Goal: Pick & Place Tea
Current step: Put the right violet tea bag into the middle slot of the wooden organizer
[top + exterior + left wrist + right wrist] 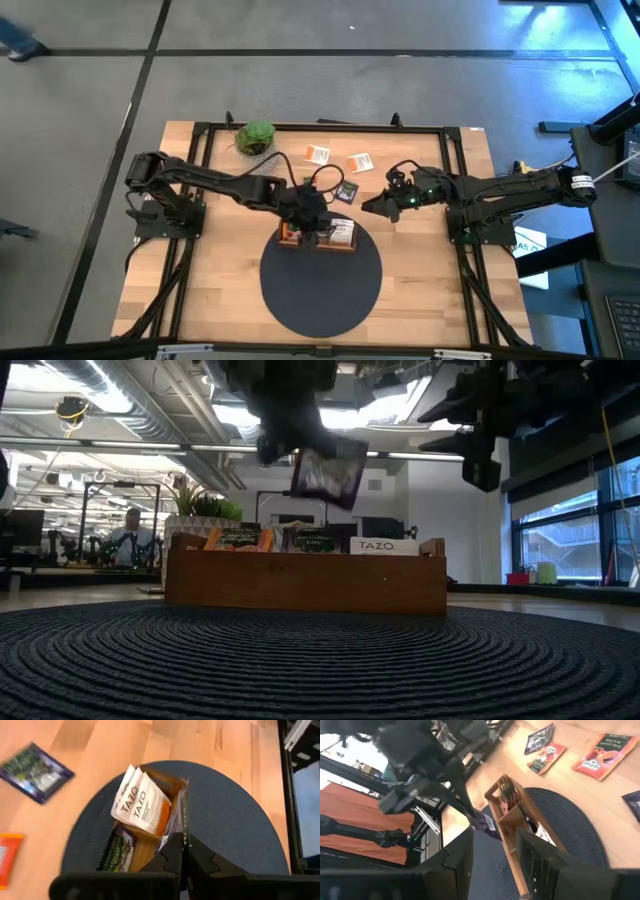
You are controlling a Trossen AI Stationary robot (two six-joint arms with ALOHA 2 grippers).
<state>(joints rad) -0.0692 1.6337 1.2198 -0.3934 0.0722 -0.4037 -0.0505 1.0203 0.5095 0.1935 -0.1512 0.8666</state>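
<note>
We see the left gripper (184,851) pinched closed on a purple packet (328,470), holding it edge-on above the wooden tray (305,582), clear of the packets already standing inside. The right gripper (492,851) hovers beside the tray, fingers spread and empty. The tray sits at the far edge of a round dark mat (320,283). Loose packets lie on the table (430,290) beyond it: two orange ones (318,154), two dark ones and two white-and-orange ones. A potted plant (255,137) stands near the far edge. White packets (140,805) in the tray read "TAZO"
</note>
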